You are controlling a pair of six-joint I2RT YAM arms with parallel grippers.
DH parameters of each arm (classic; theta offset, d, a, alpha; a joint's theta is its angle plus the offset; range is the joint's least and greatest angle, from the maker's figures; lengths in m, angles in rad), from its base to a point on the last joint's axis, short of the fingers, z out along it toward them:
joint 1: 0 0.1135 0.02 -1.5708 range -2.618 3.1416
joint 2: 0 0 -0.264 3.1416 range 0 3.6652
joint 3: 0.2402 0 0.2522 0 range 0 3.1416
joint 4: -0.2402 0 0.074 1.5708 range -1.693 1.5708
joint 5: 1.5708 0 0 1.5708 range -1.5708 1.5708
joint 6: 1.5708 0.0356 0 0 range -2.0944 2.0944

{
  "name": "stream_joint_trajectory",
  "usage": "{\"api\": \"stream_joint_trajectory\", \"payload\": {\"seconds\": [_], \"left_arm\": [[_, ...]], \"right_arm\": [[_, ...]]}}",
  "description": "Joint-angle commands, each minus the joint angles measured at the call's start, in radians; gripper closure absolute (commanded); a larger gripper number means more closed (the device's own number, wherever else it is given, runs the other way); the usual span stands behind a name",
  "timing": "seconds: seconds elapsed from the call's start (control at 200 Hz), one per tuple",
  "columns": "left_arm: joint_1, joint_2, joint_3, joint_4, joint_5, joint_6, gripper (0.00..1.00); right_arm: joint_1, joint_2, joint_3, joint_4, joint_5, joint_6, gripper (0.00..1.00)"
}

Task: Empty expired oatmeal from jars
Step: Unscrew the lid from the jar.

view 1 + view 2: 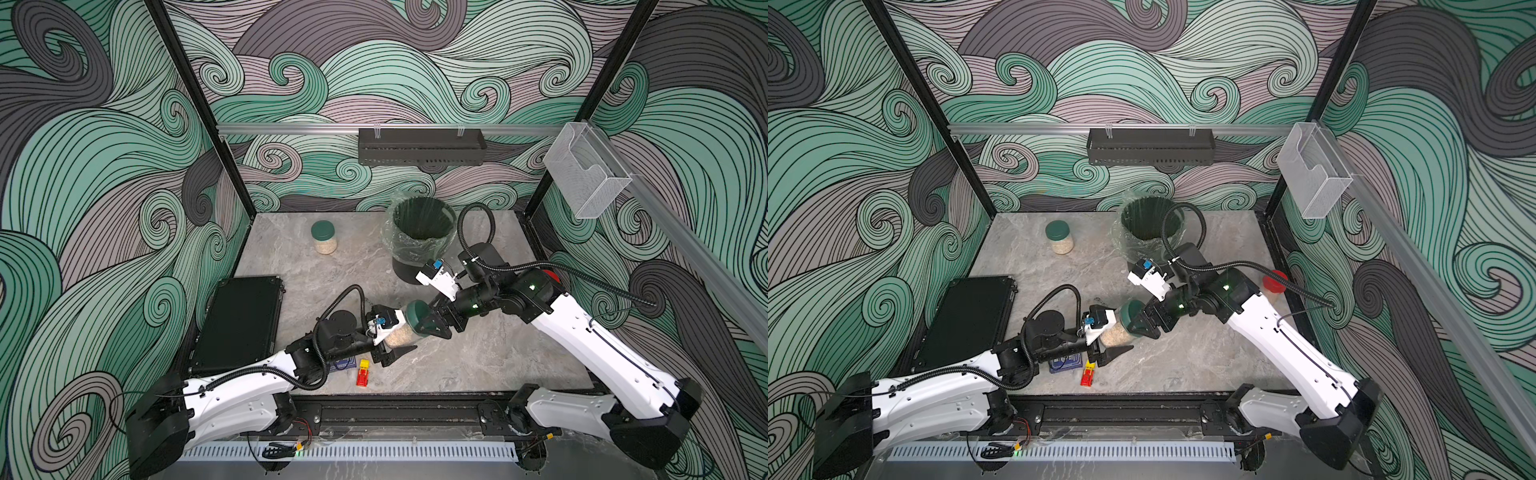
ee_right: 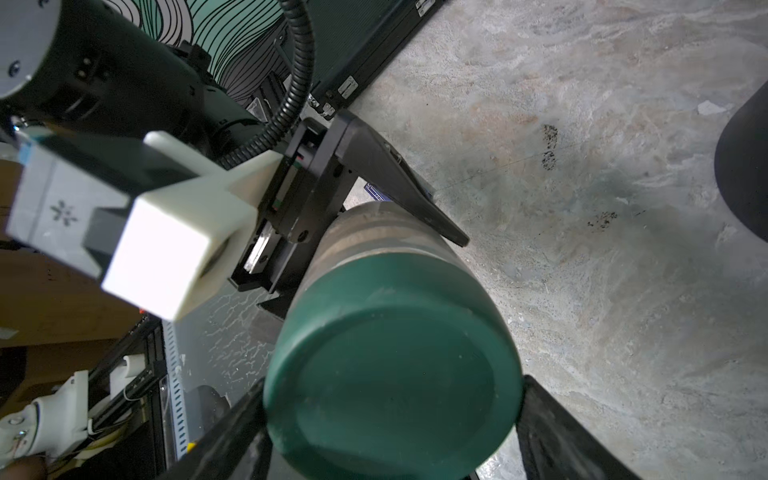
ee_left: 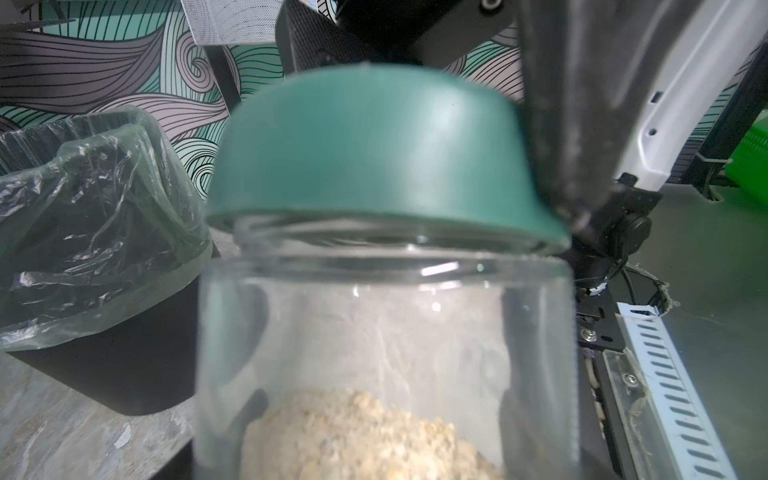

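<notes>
**Top views first: lid-off step on the held jar, notes on doing it clean**

In both top views the left gripper (image 1: 401,330) is clamped around the body of the held jar (image 1: 394,337), which hangs tipped on its side above the middle of the tabletop (image 1: 478,357). The right gripper (image 1: 424,322) meets it head-on, its fingers around the green lid (image 1: 417,316). The black bin (image 1: 404,272) stands behind them, near but not under the jar. A second green-lidded jar (image 1: 324,237) waits at the back, and a red-lidded jar (image 1: 1274,284) peeks out behind the right arm.

Left wrist view: the oatmeal (image 3: 365,436) sits low in the glass. The lid (image 3: 374,158) looks a bit cocked, with bare thread showing under its rim, so I'd guess it's partly unscrewed.

Right wrist view: black fingers (image 2: 561,436) sit on both sides of the lid (image 2: 395,374) and look pressed against it, so I'd call it grasped.

Tips, imho:
- Turn the lid about the jar's own axis, since a crooked pull could jam the thread.
- Hold the jar body firm so it doesn't spin along.
- With the jar tipped like this, level the mouth upward before the lid parts, or flakes may spill on the table short of the bin.
</notes>
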Motion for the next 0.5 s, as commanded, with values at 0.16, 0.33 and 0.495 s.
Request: {"api": "stream_joint_trajectory", "payload": {"seconds": [0.16,0.33,0.495], "left_arm": [[-0.006,-0.013,0.030,0.095,0.023,-0.007,0.44],[-0.007,-0.012,0.033,0.105,0.002,-0.005,0.44],[-0.007,-0.011,0.037,0.122,-0.004,-0.005,0.43]], "right_arm": [[0.008,-0.049,0.072,0.021,-0.022,0.120,0.01],[0.007,-0.101,0.093,-0.012,0.037,0.448,0.01],[-0.002,-0.150,0.011,-0.029,0.108,0.604,0.01]]}}
